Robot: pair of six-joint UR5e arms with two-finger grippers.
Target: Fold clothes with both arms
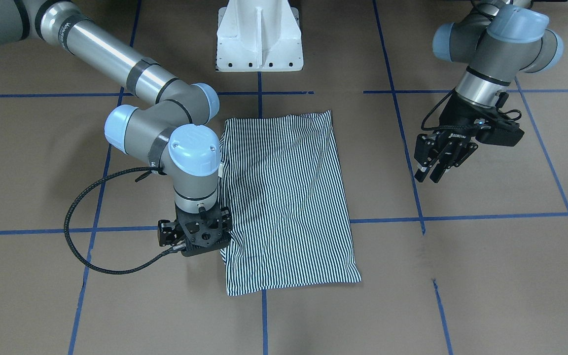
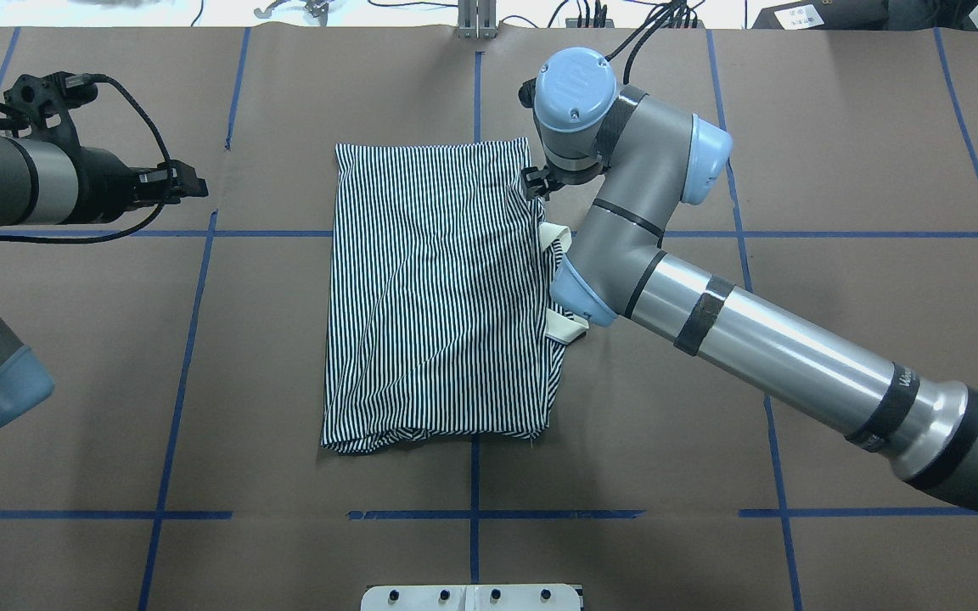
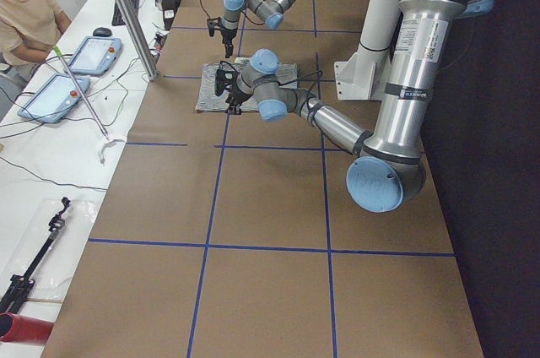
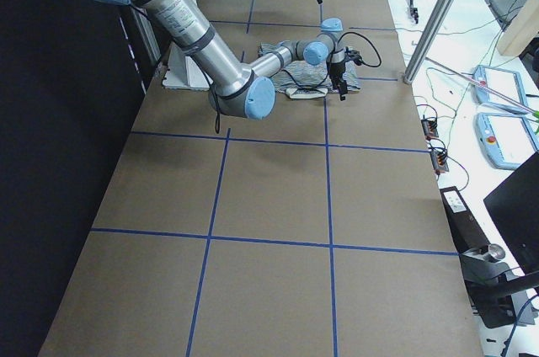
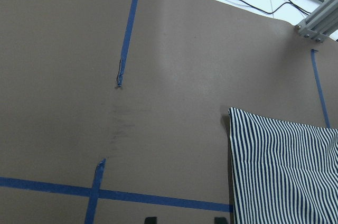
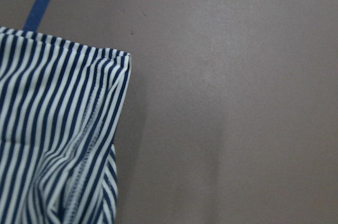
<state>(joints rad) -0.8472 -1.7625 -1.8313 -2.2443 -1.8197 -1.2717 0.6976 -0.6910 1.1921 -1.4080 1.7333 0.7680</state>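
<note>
The striped polo shirt lies flat, folded into a tall rectangle at the table's middle. Bits of its cream collar poke out on the robot's right side, under the right arm. My right gripper points down at the shirt's far right corner; it is open. The right wrist view shows that corner slightly bunched. My left gripper hangs open and empty above bare table, well off the shirt's left edge.
The white pedestal base stands at the robot's side of the table. Blue tape lines cross the brown table cover. A black cable loops off the right wrist. A seated person and tablets are beyond the table's far edge.
</note>
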